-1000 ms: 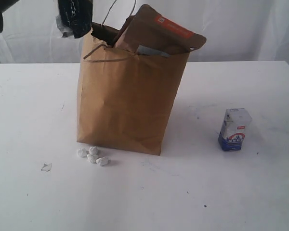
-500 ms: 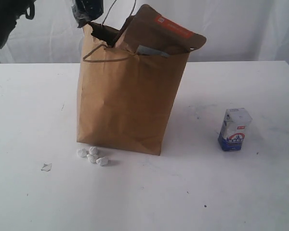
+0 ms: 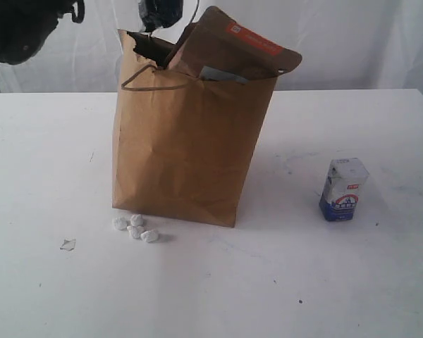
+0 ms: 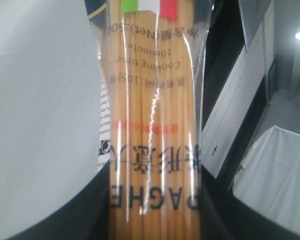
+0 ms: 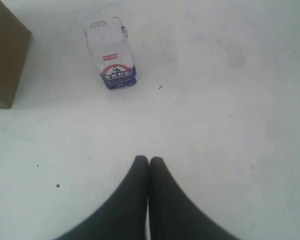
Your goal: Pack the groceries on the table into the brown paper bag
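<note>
The left claw [image 4: 152, 200], clamped on the spaghetti packet [image 4: 152, 100], holds it over the paper bag [image 3: 183, 155], probably to slide it in endwise. The right claw [image 5: 148, 162] is pressed together, empty, high over the table.

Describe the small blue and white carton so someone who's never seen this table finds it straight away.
Find the tall creased brown paper bag standing on the white tabletop. To its right in the exterior view, apart from it, the small blue-and-white carton stands upright. Unlike the white pebble-like bits by the bag's base, it is boxy, with a blue bottom band and red label.
</note>
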`<state>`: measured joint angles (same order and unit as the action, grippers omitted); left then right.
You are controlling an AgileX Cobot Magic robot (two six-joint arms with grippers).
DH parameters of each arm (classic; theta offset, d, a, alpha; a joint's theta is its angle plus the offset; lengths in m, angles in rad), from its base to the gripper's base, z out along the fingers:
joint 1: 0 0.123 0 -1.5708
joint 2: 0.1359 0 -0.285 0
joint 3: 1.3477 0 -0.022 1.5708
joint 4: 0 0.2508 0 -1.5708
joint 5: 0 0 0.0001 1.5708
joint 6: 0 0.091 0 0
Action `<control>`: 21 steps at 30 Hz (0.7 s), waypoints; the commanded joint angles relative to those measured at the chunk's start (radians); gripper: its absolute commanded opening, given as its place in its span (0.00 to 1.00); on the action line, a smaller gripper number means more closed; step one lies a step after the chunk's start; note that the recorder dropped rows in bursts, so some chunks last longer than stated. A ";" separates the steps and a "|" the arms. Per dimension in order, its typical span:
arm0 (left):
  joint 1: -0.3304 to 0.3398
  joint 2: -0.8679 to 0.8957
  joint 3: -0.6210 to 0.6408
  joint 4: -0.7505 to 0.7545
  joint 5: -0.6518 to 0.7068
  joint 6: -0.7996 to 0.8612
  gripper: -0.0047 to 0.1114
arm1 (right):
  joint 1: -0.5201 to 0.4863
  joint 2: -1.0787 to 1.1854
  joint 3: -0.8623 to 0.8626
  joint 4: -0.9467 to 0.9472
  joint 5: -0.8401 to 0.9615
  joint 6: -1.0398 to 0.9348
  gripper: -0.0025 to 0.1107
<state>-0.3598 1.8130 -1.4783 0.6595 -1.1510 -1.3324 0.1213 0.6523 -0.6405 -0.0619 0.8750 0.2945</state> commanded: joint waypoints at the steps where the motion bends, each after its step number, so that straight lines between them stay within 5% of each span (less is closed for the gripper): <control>1: -0.012 0.008 -0.021 -0.027 -0.070 0.034 0.04 | -0.003 -0.004 0.003 0.034 -0.007 -0.002 0.02; 21: -0.012 0.012 -0.021 0.276 -0.070 0.195 0.04 | -0.003 -0.004 0.003 0.062 0.043 -0.006 0.02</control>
<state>-0.3716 1.8493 -1.4829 0.9275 -1.1567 -1.1766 0.1213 0.6523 -0.6405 0.0000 0.9135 0.2945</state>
